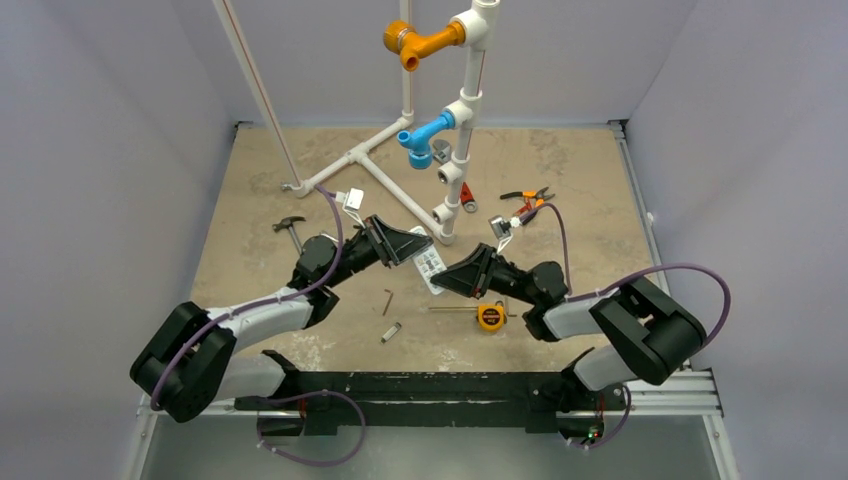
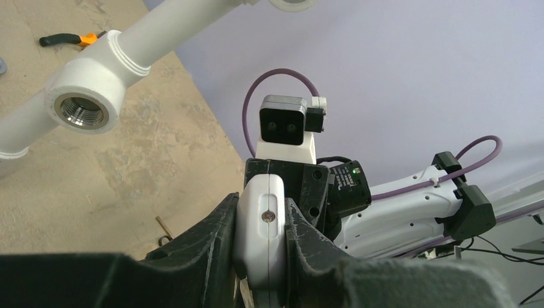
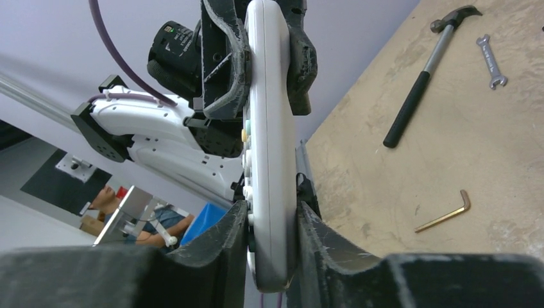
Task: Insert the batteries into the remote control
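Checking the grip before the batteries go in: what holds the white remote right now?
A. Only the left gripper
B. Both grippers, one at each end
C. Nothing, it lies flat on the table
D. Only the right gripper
B: each wrist view shows the remote pinched between that arm's fingers, the left gripper on one end and the right gripper on the other.

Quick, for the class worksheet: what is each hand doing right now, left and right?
Left hand: closed, holding one end of the remote control.
Right hand: closed, holding the other end of the same remote control.
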### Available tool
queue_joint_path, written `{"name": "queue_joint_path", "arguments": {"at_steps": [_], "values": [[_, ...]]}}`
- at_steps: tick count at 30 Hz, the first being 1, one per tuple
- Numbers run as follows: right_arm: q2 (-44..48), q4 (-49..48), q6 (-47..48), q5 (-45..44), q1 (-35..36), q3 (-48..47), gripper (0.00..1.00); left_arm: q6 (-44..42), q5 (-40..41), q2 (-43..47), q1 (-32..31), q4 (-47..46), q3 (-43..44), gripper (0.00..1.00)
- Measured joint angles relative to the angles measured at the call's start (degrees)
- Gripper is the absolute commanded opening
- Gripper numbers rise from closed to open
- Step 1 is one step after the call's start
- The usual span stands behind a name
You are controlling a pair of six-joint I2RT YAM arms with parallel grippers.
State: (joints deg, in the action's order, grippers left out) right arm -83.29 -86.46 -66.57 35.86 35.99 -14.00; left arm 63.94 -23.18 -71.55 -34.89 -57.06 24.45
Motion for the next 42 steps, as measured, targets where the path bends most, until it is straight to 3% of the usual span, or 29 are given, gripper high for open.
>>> {"name": "queue_joint_path", "arguments": {"at_steps": [2, 6, 8, 10, 12, 16, 21, 27, 33, 42], "values": [[-0.44, -0.33, -0.33, 0.28, 0.0, -0.15, 0.12, 0.2, -0.02, -0.17, 0.0, -0.57, 0.0, 0.12], [-0.74, -0.61, -0.57, 0.81, -0.07, -0.42, 0.0, 0.55, -0.13, -0.35, 0.02, -0.79, 0.0, 0.49], [-0.42, -0.2, 0.22, 0.98, 0.0, -0.44, 0.0, 0.48, 0.02, -0.33, 0.0, -0.57, 0.02, 0.63], [0.94, 1.64, 1.7, 0.87, 0.07, -0.44, 0.0, 0.22, 0.15, -0.11, 0.0, 0.48, 0.09, 0.85], [4.48, 6.84, 4.61, 0.17, 0.07, -0.44, 0.0, -0.26, 0.59, 1.01, 0.0, 3.15, 0.11, 0.92], [14.97, 23.34, 13.92, -4.42, 0.55, -1.09, 0.0, -0.74, 1.53, 4.44, 0.0, 9.79, 0.68, 0.98], [26.43, 49.72, 31.28, -19.47, 5.84, -6.84, 0.0, -2.75, 4.22, 10.4, 0.0, 27.08, 6.4, 1.0], [29.0, 65.31, 44.61, -33.14, 9.92, -9.33, 0.0, -3.82, 8.13, 15.1, 0.0, 44.48, 12.85, 1.0], [28.92, 70.38, 54.1, -46.93, 18.71, -9.33, 0.0, -3.54, 9.6, 14.6, 0.0, 59.04, 17.84, 1.0], [24.48, 64.59, 71.14, -67.17, 33.03, -9.29, 0.0, -0.44, 10.21, 14.27, 0.0, 70.38, 19.12, 1.0]]}}
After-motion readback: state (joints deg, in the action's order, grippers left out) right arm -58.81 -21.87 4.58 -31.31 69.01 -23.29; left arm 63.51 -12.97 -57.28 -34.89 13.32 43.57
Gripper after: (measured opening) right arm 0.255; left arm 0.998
